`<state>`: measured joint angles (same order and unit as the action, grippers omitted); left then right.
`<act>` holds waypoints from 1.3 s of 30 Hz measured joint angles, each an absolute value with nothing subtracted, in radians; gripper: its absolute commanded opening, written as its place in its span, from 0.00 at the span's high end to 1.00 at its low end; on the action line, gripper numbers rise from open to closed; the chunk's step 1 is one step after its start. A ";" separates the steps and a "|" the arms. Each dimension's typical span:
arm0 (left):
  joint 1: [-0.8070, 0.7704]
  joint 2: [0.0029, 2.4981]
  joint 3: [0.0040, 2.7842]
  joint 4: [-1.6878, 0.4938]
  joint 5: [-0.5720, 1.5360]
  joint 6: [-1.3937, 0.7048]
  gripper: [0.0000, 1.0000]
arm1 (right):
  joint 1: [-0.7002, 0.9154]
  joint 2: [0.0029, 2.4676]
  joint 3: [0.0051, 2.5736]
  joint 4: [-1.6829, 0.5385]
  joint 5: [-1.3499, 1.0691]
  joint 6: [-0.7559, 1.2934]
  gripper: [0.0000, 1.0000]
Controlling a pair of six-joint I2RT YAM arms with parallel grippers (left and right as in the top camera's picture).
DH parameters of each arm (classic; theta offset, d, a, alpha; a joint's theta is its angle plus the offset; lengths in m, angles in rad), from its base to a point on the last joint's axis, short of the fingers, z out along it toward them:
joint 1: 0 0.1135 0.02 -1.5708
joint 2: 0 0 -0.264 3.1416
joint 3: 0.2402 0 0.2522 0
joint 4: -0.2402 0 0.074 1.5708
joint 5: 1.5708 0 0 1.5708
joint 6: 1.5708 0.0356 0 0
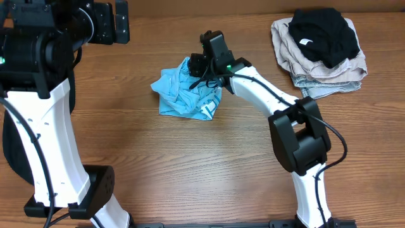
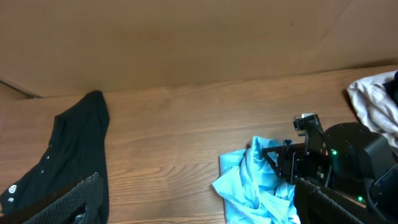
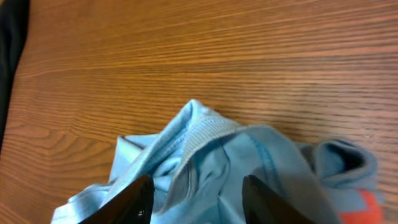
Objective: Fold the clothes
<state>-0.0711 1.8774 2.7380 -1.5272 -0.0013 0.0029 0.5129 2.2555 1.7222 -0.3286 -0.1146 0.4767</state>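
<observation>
The light blue T-shirt [image 1: 188,92] lies crumpled at the table's middle, with a bit of red-orange lettering showing in the right wrist view [image 3: 367,205]. My right gripper [image 1: 202,68] is down on its far edge. Its fingers [image 3: 196,193] are open, one on each side of a ribbed collar fold [image 3: 208,134], not closed on it. My left gripper [image 2: 199,211] is open, empty and raised at the far left. A black garment with a small white logo [image 2: 74,155] lies on the table below it. It is mostly hidden in the overhead view.
A pile of beige clothes [image 1: 329,69] with another black garment [image 1: 324,35] on top sits at the far right corner. It also shows in the left wrist view [image 2: 373,102]. A brown wall [image 2: 186,43] backs the table. The left arm's white base [image 1: 57,164] stands at the front left.
</observation>
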 measured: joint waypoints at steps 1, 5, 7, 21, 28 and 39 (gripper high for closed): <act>-0.071 1.883 2.737 -1.528 -0.004 0.003 0.00 | 0.517 2.261 1.722 -0.321 -0.115 0.479 0.51; -0.071 1.899 2.735 -1.530 -0.015 0.003 0.00 | 0.532 2.275 1.722 -0.285 -0.114 0.493 0.63; -0.070 1.900 2.735 -1.530 -0.020 0.003 0.00 | 0.538 2.283 1.722 -0.279 -0.115 0.499 0.76; -0.070 1.900 2.735 -1.535 -0.035 0.003 0.00 | 0.559 2.309 1.950 -0.413 -0.105 0.512 0.96; -0.070 1.900 2.727 -1.538 -0.039 0.003 0.00 | 0.663 2.309 2.016 -0.418 -0.135 0.502 0.20; -0.070 1.901 2.722 -1.542 -0.042 0.003 0.00 | 0.697 2.300 2.051 -0.760 -0.148 0.480 0.00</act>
